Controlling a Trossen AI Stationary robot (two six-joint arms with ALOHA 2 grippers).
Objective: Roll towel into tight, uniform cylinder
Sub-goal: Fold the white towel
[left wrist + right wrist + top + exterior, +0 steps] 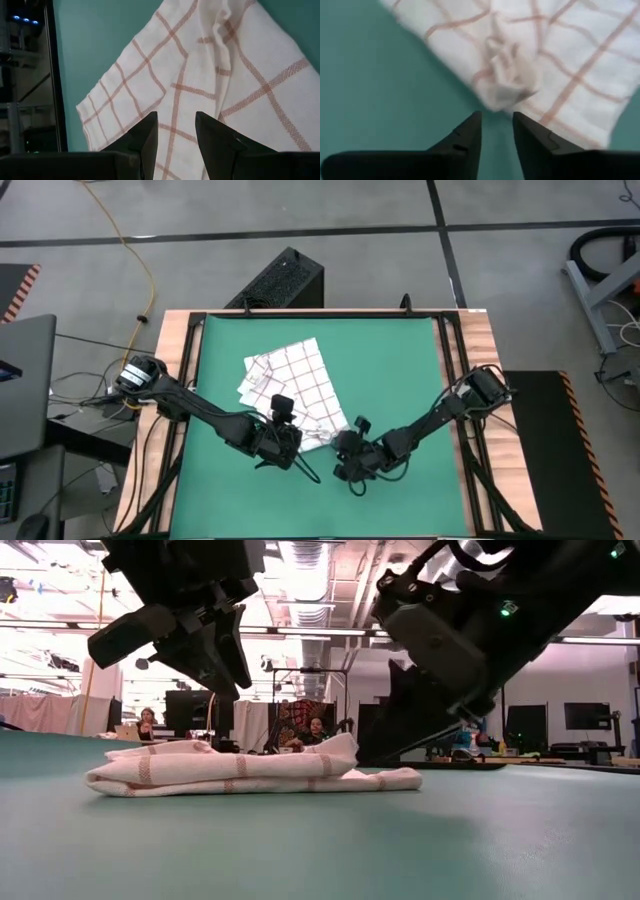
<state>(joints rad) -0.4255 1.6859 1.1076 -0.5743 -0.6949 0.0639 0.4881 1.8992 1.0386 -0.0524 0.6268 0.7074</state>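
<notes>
The towel [290,393] is seen lying loosely folded and rumpled on the green mat [390,370] (no cylinder is formed yet); the left gripper [175,137] is held above it, fingers apart, empty; the right gripper [496,131] is poised just beside a bunched corner, fingers apart; the rolling is judged nearly all left.

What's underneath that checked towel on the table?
The towel lies folded over on the green mat, which shows all around it. Whatever lies beneath its layers is covered. Both claws hang nearby, holding nothing.
</notes>
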